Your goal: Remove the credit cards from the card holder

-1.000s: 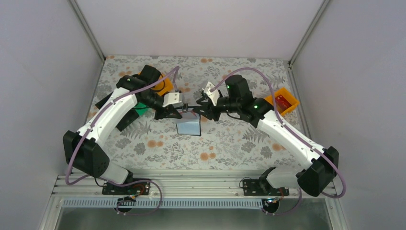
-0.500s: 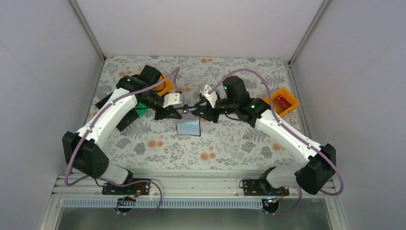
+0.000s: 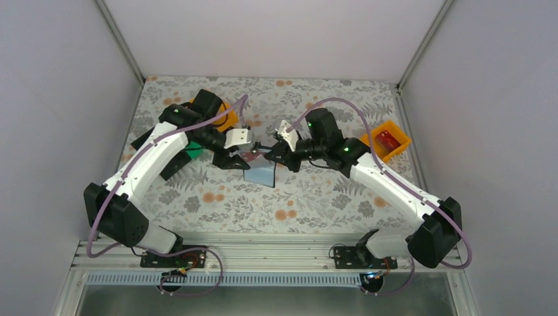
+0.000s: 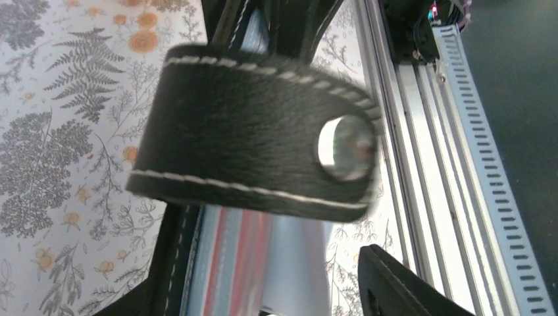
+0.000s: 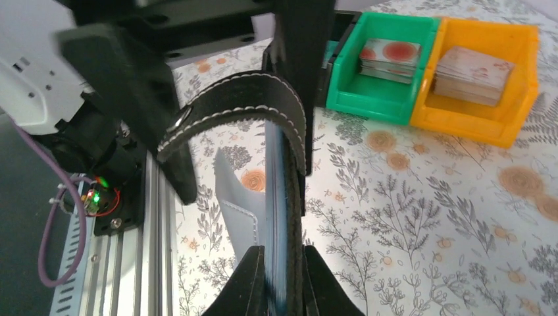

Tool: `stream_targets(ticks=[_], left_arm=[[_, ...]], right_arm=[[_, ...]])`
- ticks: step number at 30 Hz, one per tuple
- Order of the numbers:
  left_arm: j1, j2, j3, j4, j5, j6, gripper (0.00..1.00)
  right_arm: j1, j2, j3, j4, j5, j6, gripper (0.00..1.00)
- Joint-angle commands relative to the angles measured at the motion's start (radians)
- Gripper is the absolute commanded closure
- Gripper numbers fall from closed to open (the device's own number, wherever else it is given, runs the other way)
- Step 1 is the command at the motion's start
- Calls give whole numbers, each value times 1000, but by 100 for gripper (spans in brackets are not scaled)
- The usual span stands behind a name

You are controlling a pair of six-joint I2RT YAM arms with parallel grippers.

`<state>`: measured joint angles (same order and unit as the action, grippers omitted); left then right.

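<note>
On card holder [image 4: 250, 131], silver snap [image 4: 345, 148]

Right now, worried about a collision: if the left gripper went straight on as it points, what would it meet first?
Most likely the strap of the card holder, which lies right across its path, though depth is unclear.

The card holder [image 4: 172, 263] in the left wrist view is mostly strap [image 4: 243, 155], smeared — its body runs off the bottom edge. The credit cards [image 4: 227, 263] under it are only red and pale streaks, uncountable. One finger [image 4: 401, 286] of the left gripper [image 3: 241, 157] shows, cut off below. From the right wrist the holder stands edge-on, pockets hidden; the right gripper [image 5: 283, 255] runs off the bottom. From above, the green tray [image 3: 193, 151] sits mostly behind the left arm [image 3: 154, 155].
</note>
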<state>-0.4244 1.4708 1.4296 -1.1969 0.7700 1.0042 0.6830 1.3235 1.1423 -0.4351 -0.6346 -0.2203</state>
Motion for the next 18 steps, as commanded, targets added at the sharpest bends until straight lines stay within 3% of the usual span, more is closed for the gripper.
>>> stream_targets(ticks=[1, 4, 11, 13, 18], left_arm=[[-3, -77, 29, 23, 26, -9, 37], [10, -118, 18, 77, -40, -70, 28], [27, -164, 129, 146, -202, -249, 30], [30, -177, 196, 117, -198, -264, 36], [29, -207, 272, -16, -91, -164, 37]], right_arm=[[-18, -68, -28, 93, 66, 71, 96], [-25, -100, -27, 125, 75, 110, 96], [-26, -120, -12, 181, 124, 205, 96], [-26, -112, -5, 187, 135, 229, 96], [-27, -98, 4, 209, 121, 279, 96]])
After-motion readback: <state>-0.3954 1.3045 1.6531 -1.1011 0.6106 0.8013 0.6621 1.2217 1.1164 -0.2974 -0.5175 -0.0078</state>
